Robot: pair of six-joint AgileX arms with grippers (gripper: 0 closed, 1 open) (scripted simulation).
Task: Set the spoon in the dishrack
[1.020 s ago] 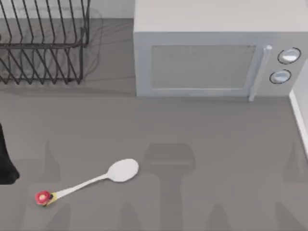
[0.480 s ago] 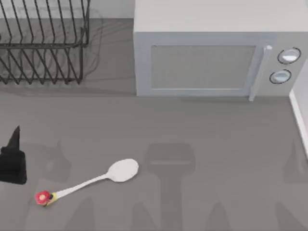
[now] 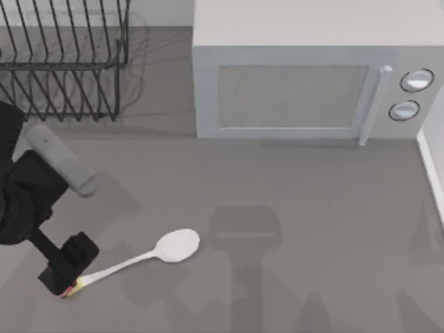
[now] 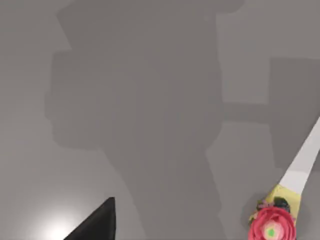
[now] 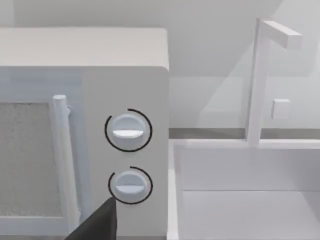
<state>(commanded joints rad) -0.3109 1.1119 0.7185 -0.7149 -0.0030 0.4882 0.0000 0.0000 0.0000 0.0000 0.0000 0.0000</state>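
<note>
**Op:** From the top view, my left gripper [image 3: 64, 267] sits at the lower left of the frame, right over the knob end of the spoon [image 3: 156, 252]. The spoon lies flat on the table [image 3: 291, 194], bowl toward the centre, handle running down-left. I'd judge I'm lined up there because the slim handle is easier to pinch than the bowl.

**Obs:** Fingers apart or together?

**Op:** I can't tell from above; the wrist covers them. The dishrack [image 3: 62, 66] stands in the upper left corner, well apart from the spoon, beside the microwave [image 3: 305, 76].

**Obs:** Left wrist view?

**Op:** The red knob [image 4: 270, 227] shows at the lower right, the handle rising from it, one dark fingertip [image 4: 97, 222] at the bottom edge. Nothing is held.

**Obs:** Right wrist?

**Op:** It faces the microwave's dials [image 5: 128, 131]; that arm looks parked.
</note>
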